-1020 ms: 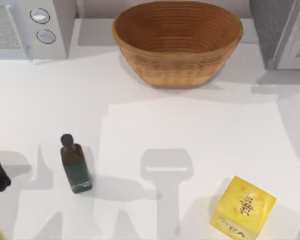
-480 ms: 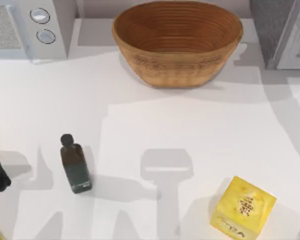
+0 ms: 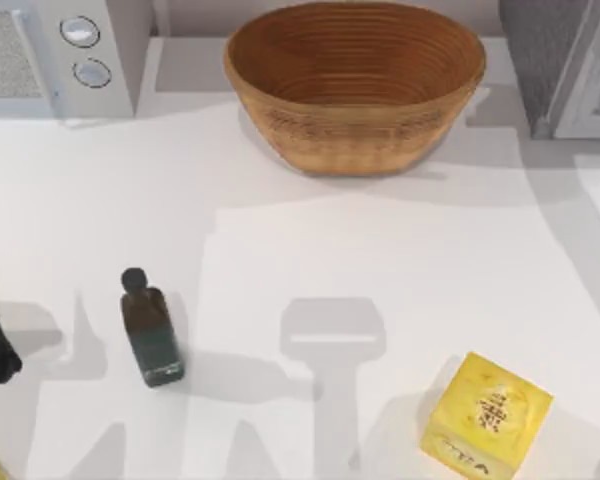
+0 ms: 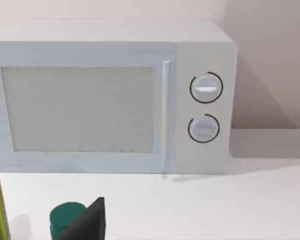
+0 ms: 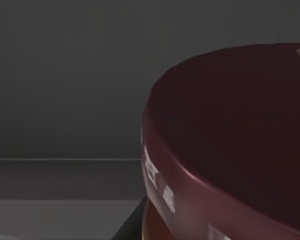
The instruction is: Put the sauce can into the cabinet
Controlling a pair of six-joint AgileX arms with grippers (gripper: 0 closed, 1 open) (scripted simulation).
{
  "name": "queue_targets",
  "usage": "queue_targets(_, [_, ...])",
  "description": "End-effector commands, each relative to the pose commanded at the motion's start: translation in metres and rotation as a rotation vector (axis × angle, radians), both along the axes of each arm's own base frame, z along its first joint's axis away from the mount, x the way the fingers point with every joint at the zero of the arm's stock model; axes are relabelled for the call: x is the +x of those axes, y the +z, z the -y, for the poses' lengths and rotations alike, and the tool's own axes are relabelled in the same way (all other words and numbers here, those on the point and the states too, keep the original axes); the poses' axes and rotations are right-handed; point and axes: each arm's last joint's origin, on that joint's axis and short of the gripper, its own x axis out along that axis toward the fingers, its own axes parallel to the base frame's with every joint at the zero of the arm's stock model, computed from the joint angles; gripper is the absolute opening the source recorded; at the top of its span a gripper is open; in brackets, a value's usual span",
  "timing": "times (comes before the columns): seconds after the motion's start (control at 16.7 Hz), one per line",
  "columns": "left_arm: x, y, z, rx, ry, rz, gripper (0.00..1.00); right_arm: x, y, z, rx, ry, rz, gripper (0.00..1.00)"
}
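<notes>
yellow box (image 3: 485, 415) with dark printed marks, none readable

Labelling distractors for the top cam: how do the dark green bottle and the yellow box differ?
Colour: the bottle is dark green with a dark cap; the yellow box is bright yellow with dark print. Shape: the bottle is slim and tall with a narrow neck, the box a squat cube. Place: the bottle is on the table's left, the box at its front right. Both stand free, untouched.
</notes>
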Motion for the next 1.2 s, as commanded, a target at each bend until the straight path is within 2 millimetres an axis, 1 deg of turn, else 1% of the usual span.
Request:
queue_targets(0.24, [0.000, 0.000, 0.000, 0.000, 0.000, 0.000, 1.00, 0.032, 0.002, -0.001, 0.000, -0.003, 0.007, 0.00])
queue_targets(0.54, [0.000, 0.000, 0.000, 0.000, 0.000, 0.000, 1.00, 0.069, -0.001, -0.003, -0.002, 0.003, 0.007, 0.00])
queue_targets(1.02, [0.000, 0.000, 0.000, 0.000, 0.000, 0.000, 1.00, 0.134, -0.019, 0.001, -0.002, -0.003, -0.005, 0.00])
queue_targets(1.08, [0.000, 0.000, 0.000, 0.000, 0.000, 0.000, 1.00, 0.139, -0.021, 0.002, -0.002, -0.002, -0.002, 0.00])
queue_targets(1.2, [0.000, 0.000, 0.000, 0.000, 0.000, 0.000, 1.00, 0.141, -0.021, 0.002, -0.003, 0.000, 0.000, 0.00])
